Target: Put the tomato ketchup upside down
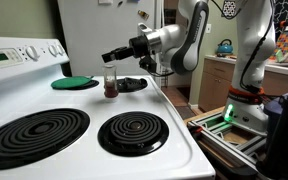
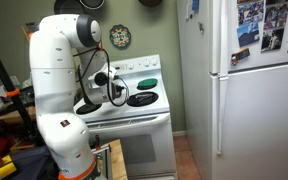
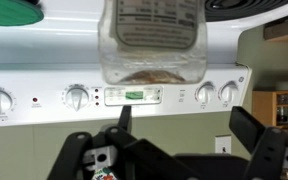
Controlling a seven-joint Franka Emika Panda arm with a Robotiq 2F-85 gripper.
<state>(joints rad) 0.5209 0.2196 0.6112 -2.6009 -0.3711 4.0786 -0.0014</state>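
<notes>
The tomato ketchup bottle (image 1: 110,82) stands on the white stove top (image 1: 179,125) between the back burners, clear plastic with dark red sauce settled at its lower end. My gripper (image 1: 108,56) hangs just above it, open and holding nothing. The wrist view is upside down: the bottle (image 3: 152,40) shows at the top with its label toward the camera, beyond my spread fingers (image 3: 182,112), with nothing between them. In an exterior view my gripper (image 2: 117,88) is over the stove's back; the bottle is plain to see just below it there.
A flat green disc (image 1: 74,82) lies on the back burner beside the bottle, a black object (image 1: 132,85) on its other side. Two coil burners (image 1: 34,135) (image 1: 132,130) are at the front. The stove's control panel (image 3: 134,96) is behind. A fridge (image 2: 254,100) stands beside the stove.
</notes>
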